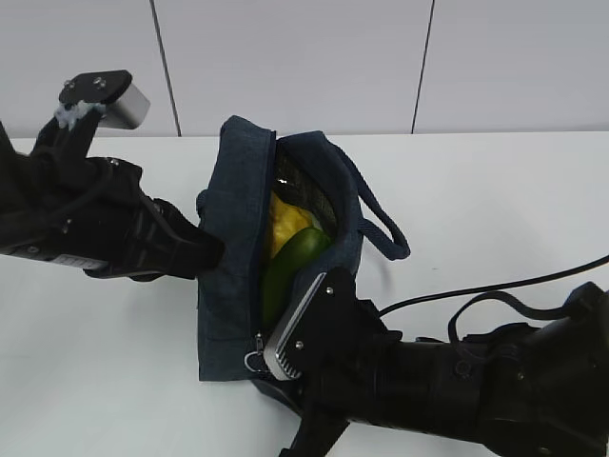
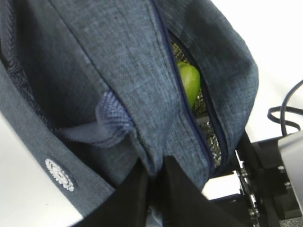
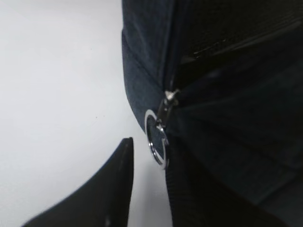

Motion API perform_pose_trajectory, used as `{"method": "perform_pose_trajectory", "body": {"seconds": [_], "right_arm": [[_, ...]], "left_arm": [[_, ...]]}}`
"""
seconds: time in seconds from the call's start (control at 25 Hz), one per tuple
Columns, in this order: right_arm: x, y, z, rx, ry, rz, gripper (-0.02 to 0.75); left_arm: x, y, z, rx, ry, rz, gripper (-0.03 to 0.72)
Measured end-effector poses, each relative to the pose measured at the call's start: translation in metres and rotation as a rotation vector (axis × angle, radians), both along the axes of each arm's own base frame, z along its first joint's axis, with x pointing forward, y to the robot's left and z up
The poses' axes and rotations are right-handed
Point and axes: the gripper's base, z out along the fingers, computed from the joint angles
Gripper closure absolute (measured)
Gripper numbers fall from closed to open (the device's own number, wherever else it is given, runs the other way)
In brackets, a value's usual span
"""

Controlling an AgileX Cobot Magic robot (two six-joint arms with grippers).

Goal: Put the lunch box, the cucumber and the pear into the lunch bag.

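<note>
- On the left, our left gripper (image 1: 205, 252) is pinched tight on the fabric of the lunch bag (image 1: 233, 238), holding its near flap; in the left wrist view the dark fingers (image 2: 142, 198) close on a fold of the navy cloth.
- We should keep that pinch steady and the flap taut, so the zipper track lies straight for the other arm.
- In the middle, the bag gapes open on the white table (image 1: 495, 209); the pear (image 1: 285, 227) and the cucumber (image 1: 290, 267) sit inside, cucumber nearest the opening.
- We cannot see the lunch box in any view; we judge it may lie beneath them, but that is hidden.
- The cucumber's end stands close to the zipper line; it could snag the slider.
- Lower right, our right gripper (image 1: 276, 367) sits at the bag's corner by the ring pull (image 3: 158, 142).
- Both fingers show, parted, with the ring between their tips; we cannot tell whether the jaws grip anything.
- To do this well, we should keep the ring squarely between the fingers before pulling along the track.
</note>
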Motion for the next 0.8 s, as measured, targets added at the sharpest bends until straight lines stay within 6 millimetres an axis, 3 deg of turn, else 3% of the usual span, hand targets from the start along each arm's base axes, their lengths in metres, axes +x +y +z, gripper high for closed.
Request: {"method": "perform_pose_trajectory", "body": {"seconds": [0.28, 0.8], "right_arm": [[-0.0001, -0.0001, -0.002, -0.004, 0.006, 0.0, 0.716], [-0.0006, 0.0009, -0.0022, -0.003, 0.006, 0.014, 0.738]], "left_arm": [[0.0001, 0.0, 0.0, 0.0, -0.001, 0.0, 0.685], [0.0003, 0.0001, 0.0001, 0.0, -0.003, 0.002, 0.685]]}}
